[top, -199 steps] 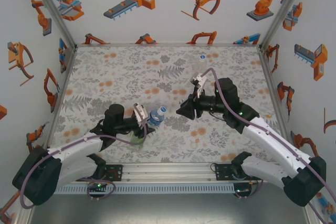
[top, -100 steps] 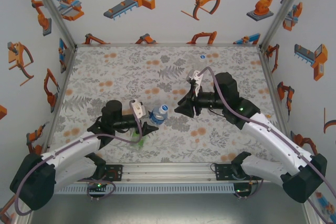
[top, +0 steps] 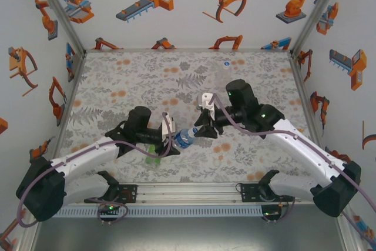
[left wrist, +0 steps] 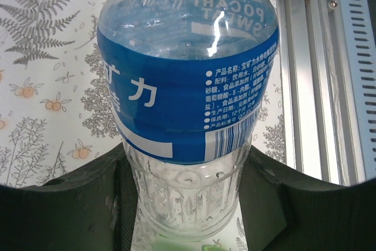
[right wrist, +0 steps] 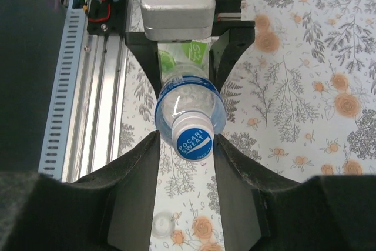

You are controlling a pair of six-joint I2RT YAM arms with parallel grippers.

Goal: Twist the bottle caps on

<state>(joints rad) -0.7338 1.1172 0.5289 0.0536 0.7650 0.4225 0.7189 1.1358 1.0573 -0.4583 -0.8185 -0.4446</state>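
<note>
The blue-label bottle (left wrist: pixel 188 86) is held off the table by its ribbed base, with my left gripper (left wrist: pixel 185 192) shut on it. In the top view the bottle (top: pixel 184 139) is tilted upward, its neck pointing right from the left gripper (top: pixel 175 140). Its blue-printed cap (right wrist: pixel 194 140) sits on the neck between the fingers of my right gripper (right wrist: pixel 187 139), which is open with a gap on the cap's left side. Seen from above, the right gripper (top: pixel 198 131) meets the bottle's neck. A green-label bottle (top: pixel 154 156) lies on the table under the left gripper. A loose whitish cap (right wrist: pixel 160 223) lies on the table.
Another small round cap (top: pixel 226 63) sits near the far edge of the floral table. An aluminium rail (top: pixel 188 191) runs along the near edge between the arm bases. Printed walls close in the left, right and back sides.
The left arm has swung right and lifted and tilted the blue-label bottle. The right arm has moved left and down, so its fingers now straddle the bottle's cap.
</note>
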